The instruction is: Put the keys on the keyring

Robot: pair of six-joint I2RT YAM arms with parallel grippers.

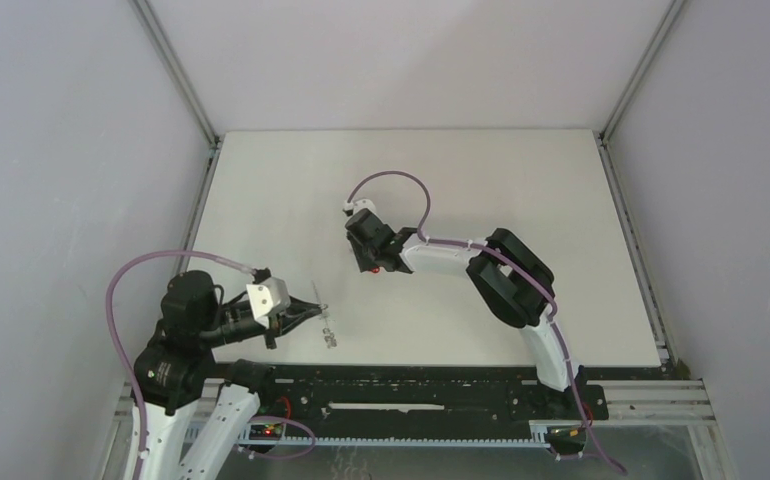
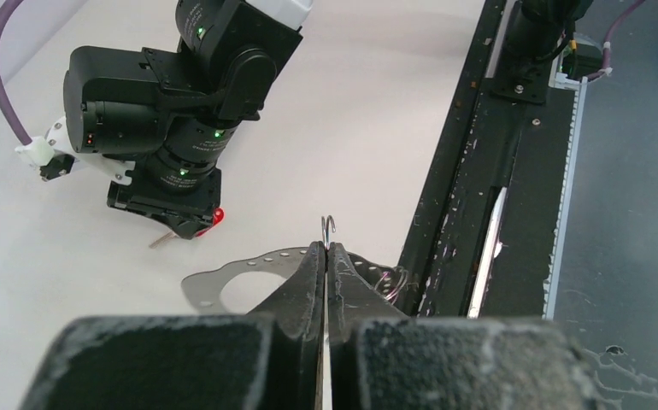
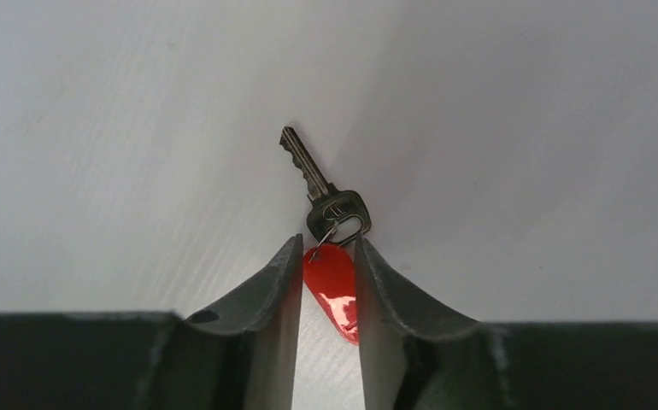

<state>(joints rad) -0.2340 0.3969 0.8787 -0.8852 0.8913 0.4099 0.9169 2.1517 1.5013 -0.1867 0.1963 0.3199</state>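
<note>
A silver key (image 3: pixel 313 175) lies on the white table with a red plastic tag (image 3: pixel 334 286) ringed to its head. My right gripper (image 3: pixel 327 242) stands low over it, jaws narrowly open on either side of the red tag, with a sliver of gap on the left. From above, the red (image 1: pixel 374 268) shows under that gripper (image 1: pixel 373 265). My left gripper (image 2: pixel 326 245) is shut on the keyring; a thin wire hook (image 2: pixel 329 224) pokes up between the tips. A flat grey part (image 2: pixel 223 278) and small rings (image 2: pixel 387 280) of the keyring show below the fingers. The left gripper (image 1: pixel 319 307) is near the front left.
A black rail (image 1: pixel 411 385) runs along the table's near edge, close to the right of the left fingers (image 2: pixel 462 171). Grey walls close in the table on the left, back and right. A purple cable (image 1: pixel 391 180) loops over the right wrist.
</note>
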